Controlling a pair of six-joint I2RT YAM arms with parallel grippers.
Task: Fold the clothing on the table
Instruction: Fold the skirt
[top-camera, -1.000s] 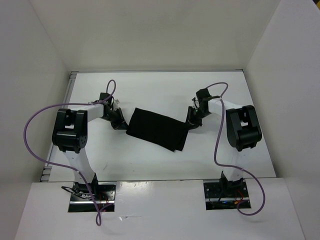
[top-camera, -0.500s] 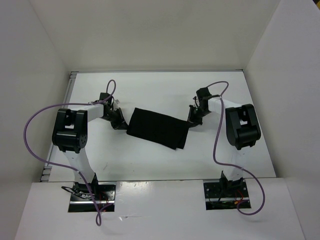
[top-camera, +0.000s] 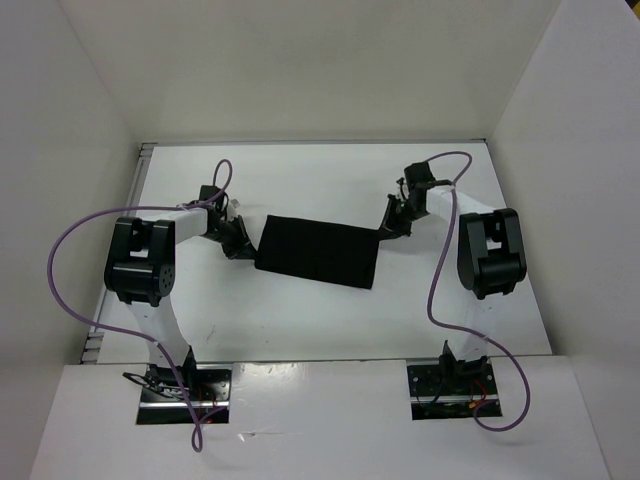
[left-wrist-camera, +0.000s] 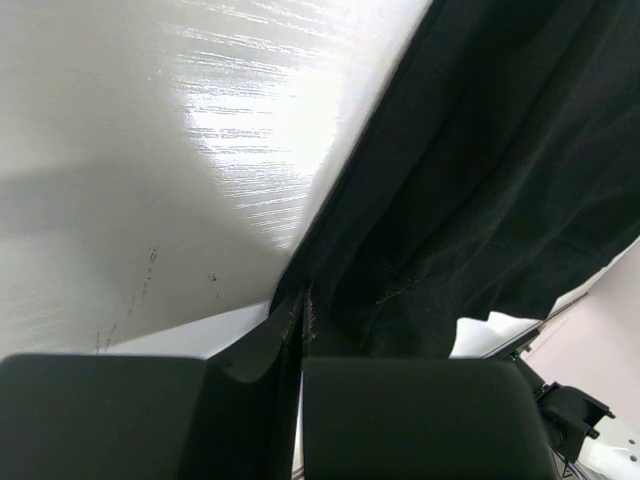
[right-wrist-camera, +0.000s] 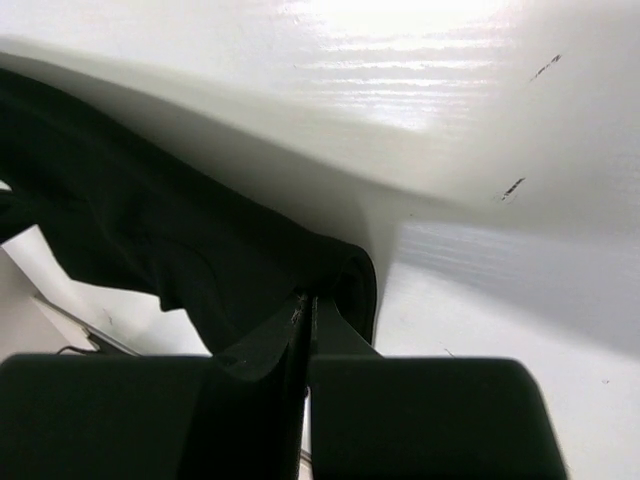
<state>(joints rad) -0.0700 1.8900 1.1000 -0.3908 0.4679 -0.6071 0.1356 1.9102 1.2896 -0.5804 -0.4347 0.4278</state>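
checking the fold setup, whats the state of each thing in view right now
clothing: stretched into a band, pinched at both ends
left fingers: shut on the clothing's left end
right fingers: shut on the clothing's right end
table: glossy white, a few small scuff marks

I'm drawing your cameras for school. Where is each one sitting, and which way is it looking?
Top: above and behind the arms, looking down on the table, black clothing and both whole arms.
Left wrist: on the left arm, looking past the shut left claw at the clothing it pinches.
Right wrist: on the right arm, looking past the shut right claw, pinching the other end.
Shared: both wrist views show clothing and table.
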